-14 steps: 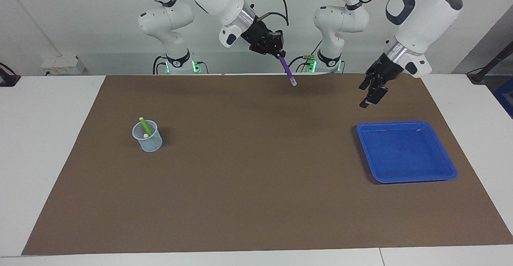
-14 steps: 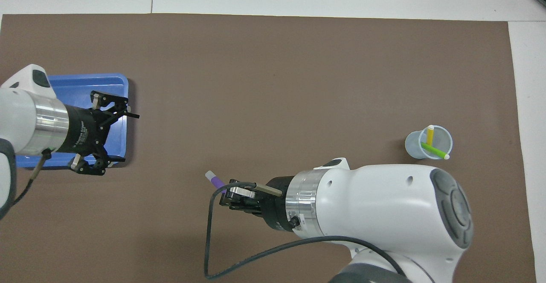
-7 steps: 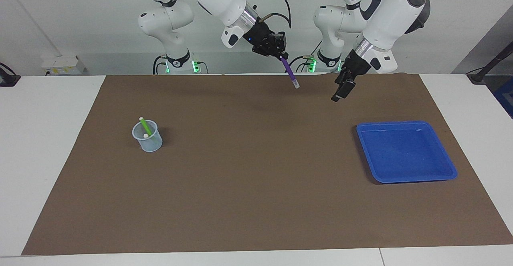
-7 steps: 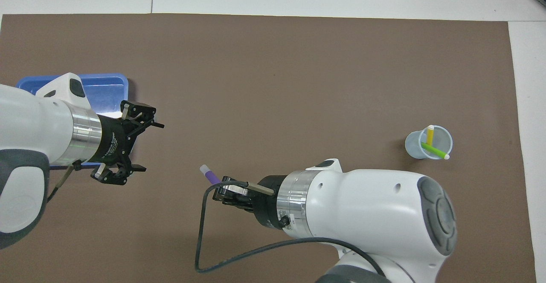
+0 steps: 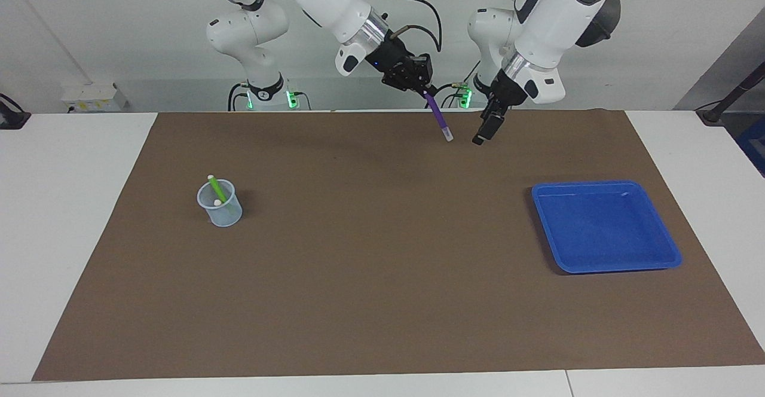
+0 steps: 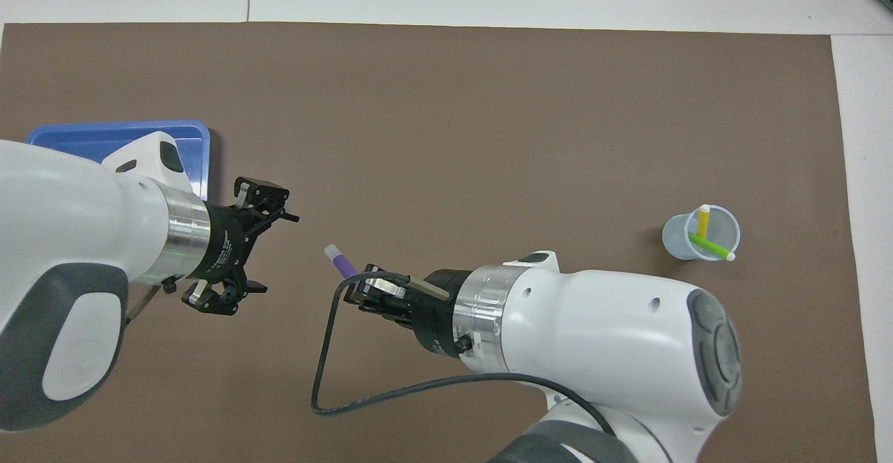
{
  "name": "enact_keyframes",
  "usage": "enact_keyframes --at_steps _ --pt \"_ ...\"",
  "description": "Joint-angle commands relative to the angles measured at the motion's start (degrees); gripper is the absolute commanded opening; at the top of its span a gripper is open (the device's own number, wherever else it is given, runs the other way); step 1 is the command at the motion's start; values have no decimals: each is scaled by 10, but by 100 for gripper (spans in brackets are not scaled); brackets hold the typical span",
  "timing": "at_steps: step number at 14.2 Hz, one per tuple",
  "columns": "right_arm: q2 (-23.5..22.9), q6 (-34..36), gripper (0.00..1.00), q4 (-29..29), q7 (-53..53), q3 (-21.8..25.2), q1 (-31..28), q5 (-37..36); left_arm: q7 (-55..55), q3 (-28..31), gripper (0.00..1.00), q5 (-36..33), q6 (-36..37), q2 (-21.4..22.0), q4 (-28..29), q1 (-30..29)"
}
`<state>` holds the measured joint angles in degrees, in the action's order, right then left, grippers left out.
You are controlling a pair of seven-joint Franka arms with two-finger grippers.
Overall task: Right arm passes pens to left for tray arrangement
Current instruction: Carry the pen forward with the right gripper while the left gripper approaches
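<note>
My right gripper (image 5: 424,86) (image 6: 363,287) is shut on the upper end of the purple pen (image 5: 440,120) (image 6: 341,262). It holds the pen in the air over the middle part of the mat, whitish tip slanting down. My left gripper (image 5: 482,136) (image 6: 277,252) is open and hangs a short gap from that tip, touching nothing. The green pen (image 5: 216,189) (image 6: 710,245) and the yellow pen (image 6: 703,220) stand in a translucent cup (image 5: 220,208) (image 6: 680,236) toward the right arm's end. The blue tray (image 5: 597,229) (image 6: 104,132) lies toward the left arm's end with nothing in it.
A brown mat (image 5: 382,277) (image 6: 488,114) covers most of the white table. A loose black cable (image 6: 328,379) loops from the right wrist above the mat.
My left gripper has swung away from the tray toward the middle and now hangs close to the purple pen's tip. The right gripper has shifted the pen slightly toward it.
</note>
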<state>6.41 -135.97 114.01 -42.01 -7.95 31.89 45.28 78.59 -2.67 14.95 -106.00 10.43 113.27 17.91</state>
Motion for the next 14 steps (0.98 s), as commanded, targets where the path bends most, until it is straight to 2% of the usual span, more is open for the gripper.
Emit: enact_keyframes --at_steps 1,5,8,14 --pt "-16 -32 0 -7 -4 0 2 17 12 -3 95 4 4 16 10 4" --pt "-28 -41 0 -19 -5 -11 2 17 28 -16 95 4 4 18 3 4" --pt "-39 -82 0 -19 -23 -33 3 34 34 -17 95 4 5 18 -6 4" --pt "-39 -79 0 -19 -22 -33 2 34 42 -30 95 5 7 20 -8 4"
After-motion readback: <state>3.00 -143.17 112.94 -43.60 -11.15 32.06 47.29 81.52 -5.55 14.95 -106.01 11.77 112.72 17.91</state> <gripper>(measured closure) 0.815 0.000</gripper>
